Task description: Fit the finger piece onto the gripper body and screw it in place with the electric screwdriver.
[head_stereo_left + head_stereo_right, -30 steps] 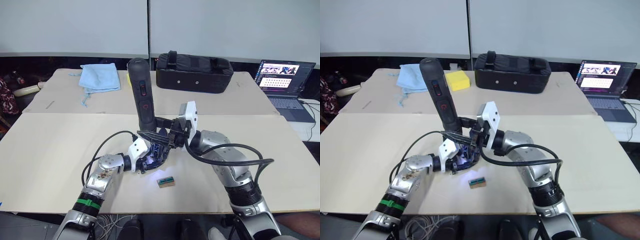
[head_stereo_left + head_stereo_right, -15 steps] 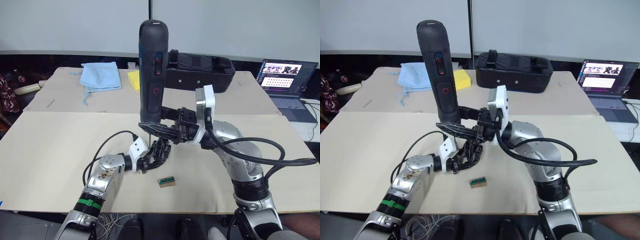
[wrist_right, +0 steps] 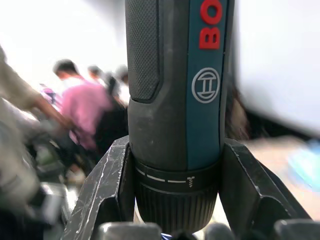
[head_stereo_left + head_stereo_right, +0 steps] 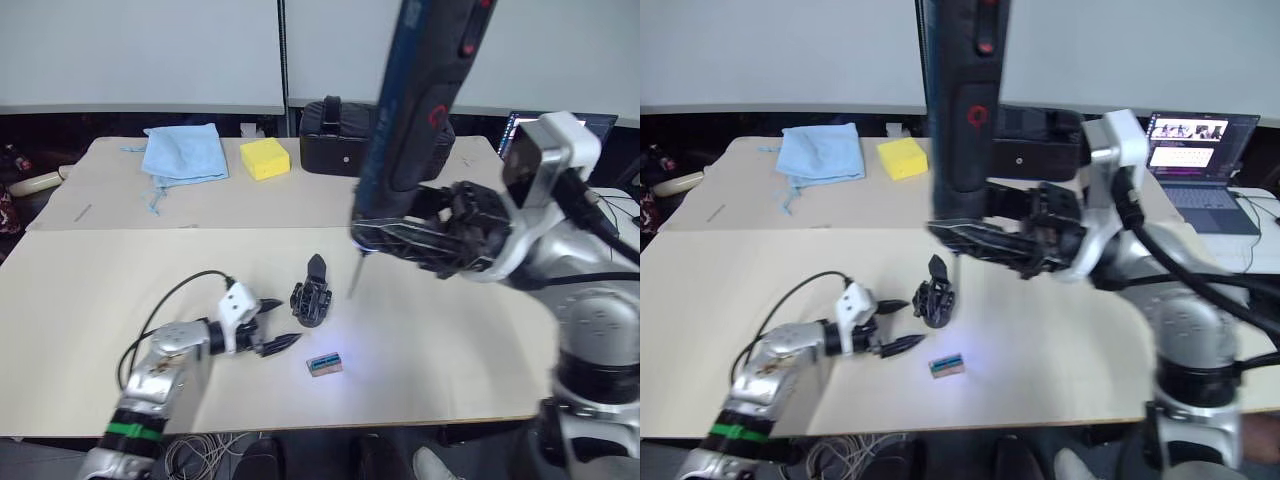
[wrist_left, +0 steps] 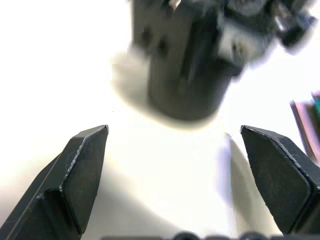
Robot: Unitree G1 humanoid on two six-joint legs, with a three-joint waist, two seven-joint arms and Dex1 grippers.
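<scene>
Gripping the electric screwdriver [image 4: 415, 110] near its lower end, my right gripper [image 4: 425, 238] holds the tool raised above the table [image 4: 80, 290], nearly upright and leaning a little, its thin metal bit pointing down over bare tabletop just to the right of the gripper body [image 4: 311, 298]. From the left eye view I see the gripper body standing alone on the table, with the finger piece [image 4: 316, 267] rising from its top as a slim black point. My left gripper [image 4: 275, 325] is moving low over the table just left of the gripper body, its fingers spread apart and holding nothing. A small green and brown block [image 4: 324, 363] lies on the table near the front of the gripper body. Farther back lie a blue cloth [image 4: 183, 152], a yellow sponge [image 4: 265, 158] and a black zipped bag [image 4: 335, 145], and a laptop [image 4: 1193, 150] stands at the far right. In the left wrist view, the two spread fingers [image 5: 82, 172] frame the round base of the gripper body without touching it. In the right wrist view, the fingers [image 3: 107, 185] press on both sides of the screwdriver's collar, and blurred people [image 3: 82, 107] stand in the background.
</scene>
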